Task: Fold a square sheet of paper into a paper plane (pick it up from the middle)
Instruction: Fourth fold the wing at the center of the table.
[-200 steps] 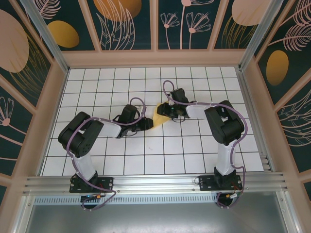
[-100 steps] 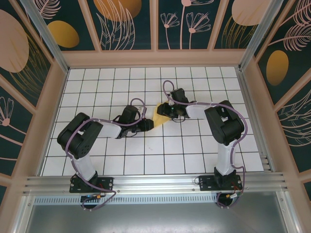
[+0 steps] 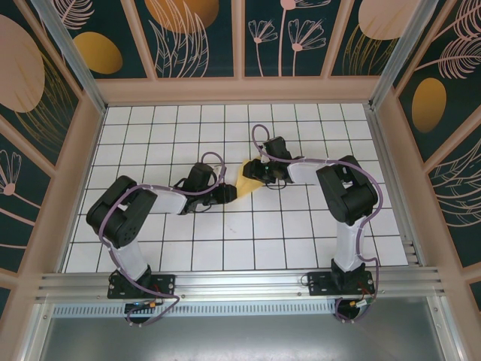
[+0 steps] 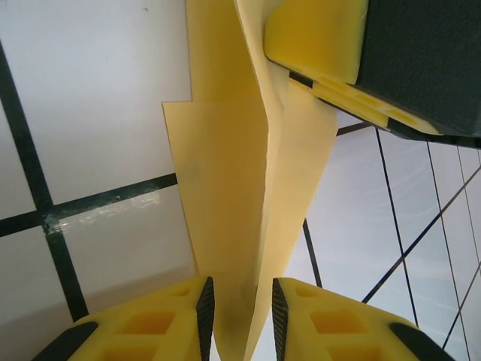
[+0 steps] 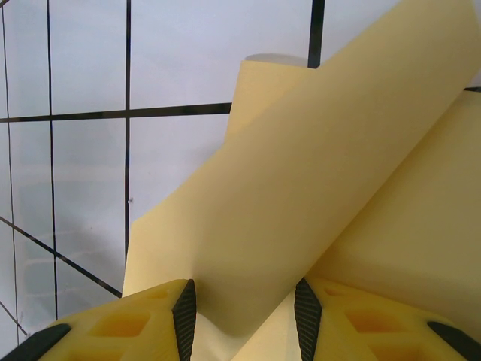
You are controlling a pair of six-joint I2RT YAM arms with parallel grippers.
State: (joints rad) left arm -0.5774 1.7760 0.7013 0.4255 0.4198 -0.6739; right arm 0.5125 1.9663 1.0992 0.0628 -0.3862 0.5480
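The square sheet of paper (image 3: 245,183) is folded into a narrow yellow paper plane shape and lies at mid-table between both grippers. My left gripper (image 3: 231,192) is at its lower-left end. In the left wrist view the paper's (image 4: 225,188) ridge runs between the jaws of the left gripper (image 4: 240,316), which stand slightly apart around it, with a thin gap at the right pad. My right gripper (image 3: 254,174) holds the upper end. In the right wrist view a raised fold of paper (image 5: 301,188) fills the right gripper (image 5: 244,316), both pads against it. One right finger (image 4: 316,34) shows in the left wrist view.
The white grid table (image 3: 301,241) is walled by a wooden frame (image 3: 240,92) at the back and both sides. An aluminium rail (image 3: 240,282) with both arm bases runs along the near edge. Open tiles lie all round the paper.
The left arm's elbow has drifted slightly down and left, and the left fingers have shifted a touch along the paper. The paper and the right arm stay put.
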